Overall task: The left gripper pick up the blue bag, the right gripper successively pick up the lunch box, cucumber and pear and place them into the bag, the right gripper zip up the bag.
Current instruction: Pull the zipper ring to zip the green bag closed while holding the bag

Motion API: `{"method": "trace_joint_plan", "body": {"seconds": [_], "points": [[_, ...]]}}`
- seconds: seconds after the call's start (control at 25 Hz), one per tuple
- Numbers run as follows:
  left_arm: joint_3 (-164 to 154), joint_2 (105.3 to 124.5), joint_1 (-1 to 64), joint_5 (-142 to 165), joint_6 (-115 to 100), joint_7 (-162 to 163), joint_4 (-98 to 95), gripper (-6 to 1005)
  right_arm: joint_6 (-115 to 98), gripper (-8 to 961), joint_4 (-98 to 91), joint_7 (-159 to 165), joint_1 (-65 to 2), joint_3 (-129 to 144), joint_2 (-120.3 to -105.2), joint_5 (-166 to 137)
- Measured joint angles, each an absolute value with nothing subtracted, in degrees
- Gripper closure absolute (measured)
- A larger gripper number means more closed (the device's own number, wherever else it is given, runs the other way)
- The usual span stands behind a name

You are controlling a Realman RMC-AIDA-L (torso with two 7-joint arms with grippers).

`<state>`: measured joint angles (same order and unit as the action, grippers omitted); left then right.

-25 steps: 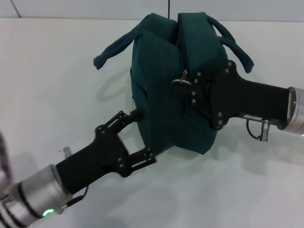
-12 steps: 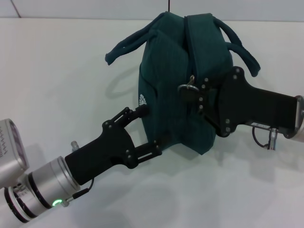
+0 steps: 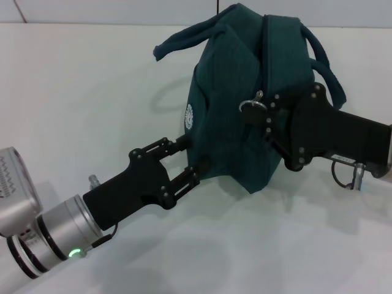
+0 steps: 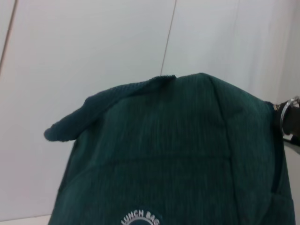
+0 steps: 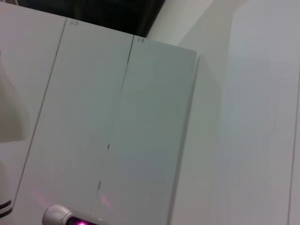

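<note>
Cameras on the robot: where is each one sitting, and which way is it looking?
Head view: on the robot's head, looking down at the blue bag on the white table; shows the left gripper and the right gripper on the bag.
Left wrist view: on the left arm, facing the bag's logo side; no fingers show.
Right wrist view: on the right arm, facing white wall panels; no bag.
Shared: head and left wrist views both show the bag and its ring pull.
</note>
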<state>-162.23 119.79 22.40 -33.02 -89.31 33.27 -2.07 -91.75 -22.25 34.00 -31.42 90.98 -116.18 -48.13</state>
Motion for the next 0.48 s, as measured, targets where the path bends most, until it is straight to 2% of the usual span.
{"method": "trace_joint_plan", "body": {"seconds": [0.12, 0.48], "points": [[-162.5, 119.79, 22.5, -32.7, -89.0, 31.5, -2.2, 349, -91.6, 937, -22.2, 34.1, -31.3, 91.2, -116.18, -47.3], [-162.4, 119.86, 22.7, -31.4, -88.9, 28.4, -2.7, 726, -91.3, 937, -21.6, 33.8, -31.2, 92.3, -116.18, -43.9]]}}
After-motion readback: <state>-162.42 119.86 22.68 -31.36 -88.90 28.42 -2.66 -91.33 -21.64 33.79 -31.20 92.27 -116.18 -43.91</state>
